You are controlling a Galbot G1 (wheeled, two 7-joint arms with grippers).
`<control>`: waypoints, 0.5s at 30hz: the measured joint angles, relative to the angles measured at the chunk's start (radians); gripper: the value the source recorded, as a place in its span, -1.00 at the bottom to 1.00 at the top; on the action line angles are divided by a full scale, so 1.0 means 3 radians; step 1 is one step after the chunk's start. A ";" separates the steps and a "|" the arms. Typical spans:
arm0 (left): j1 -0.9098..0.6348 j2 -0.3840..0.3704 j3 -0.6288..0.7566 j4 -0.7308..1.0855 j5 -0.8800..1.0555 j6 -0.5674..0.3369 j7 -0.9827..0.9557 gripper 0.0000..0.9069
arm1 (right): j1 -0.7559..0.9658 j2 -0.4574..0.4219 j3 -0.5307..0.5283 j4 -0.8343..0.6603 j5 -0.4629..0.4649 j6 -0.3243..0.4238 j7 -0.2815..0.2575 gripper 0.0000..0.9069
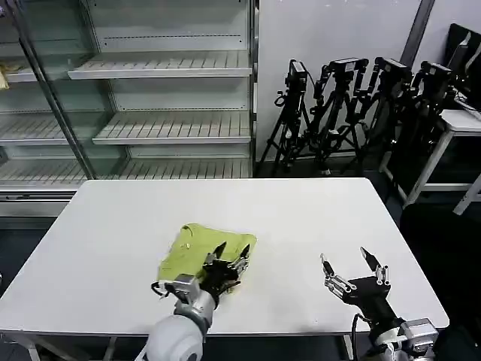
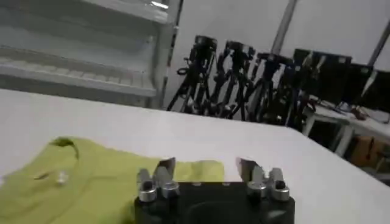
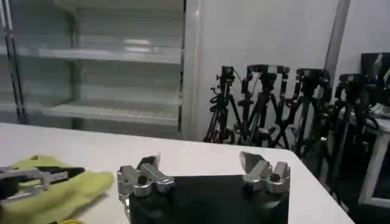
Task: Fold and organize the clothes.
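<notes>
T-shirt (image 1: 197,252), partly folded, under the spread-fingered left gripper (image 1: 229,255).
Right gripper (image 1: 346,265) waits alongside, fingers apart; next, probably gripping the shirt's edge.

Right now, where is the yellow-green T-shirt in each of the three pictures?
Head view: the T-shirt lies folded on the white table, near its front edge, with the left gripper open over it.
Left wrist view: it lies on the table just past the open fingers.
Right wrist view: it sits off to one side, the left gripper above it.
Shared landmark: the black tripods by the wall.
</notes>
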 measured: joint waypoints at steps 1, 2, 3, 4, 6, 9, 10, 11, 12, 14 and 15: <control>0.0048 0.0018 -0.0042 -0.0055 -0.0022 -0.0002 -0.0001 1.00 | 0.0006 0.0007 -0.0003 -0.0005 0.0000 0.0004 -0.0004 1.00; 0.0108 0.0038 -0.0097 -0.0122 -0.0046 -0.0002 -0.0002 1.00 | 0.0015 0.0013 -0.0006 -0.0009 0.0000 0.0007 -0.0007 1.00; 0.0168 0.0058 -0.0153 -0.0183 -0.0058 0.0001 -0.0006 1.00 | 0.0024 0.0020 -0.0010 -0.0016 0.0000 0.0008 -0.0010 1.00; 0.0223 0.0074 -0.0212 -0.0237 -0.0068 0.0009 -0.0008 1.00 | 0.0032 0.0027 -0.0016 -0.0023 0.0002 0.0011 -0.0012 1.00; 0.0353 0.0110 -0.0348 -0.0318 -0.0077 0.0044 -0.0009 1.00 | 0.0052 0.0034 -0.0027 -0.0035 0.0006 0.0015 -0.0016 1.00; 0.0513 0.0169 -0.0544 -0.0395 -0.0079 0.0095 -0.0005 1.00 | 0.0076 0.0039 -0.0045 -0.0047 0.0012 0.0022 -0.0022 1.00; 0.0560 0.0186 -0.0598 -0.0418 -0.0079 0.0106 -0.0002 1.00 | 0.0084 0.0042 -0.0053 -0.0048 0.0012 0.0025 -0.0022 1.00; 0.0609 0.0195 -0.0658 -0.0450 -0.0073 0.0112 0.0004 1.00 | 0.0091 0.0048 -0.0060 -0.0049 0.0012 0.0028 -0.0024 1.00; 0.0651 0.0201 -0.0709 -0.0481 -0.0058 0.0113 0.0009 1.00 | 0.0098 0.0053 -0.0066 -0.0051 0.0012 0.0030 -0.0022 1.00; 0.0744 0.0204 -0.0808 -0.0551 0.0001 0.0105 0.0029 1.00 | 0.0114 0.0068 -0.0080 -0.0056 0.0004 0.0035 -0.0012 1.00; 0.0788 0.0207 -0.0852 -0.0584 0.0043 0.0090 0.0042 1.00 | 0.0121 0.0080 -0.0089 -0.0063 -0.0005 0.0041 -0.0004 1.00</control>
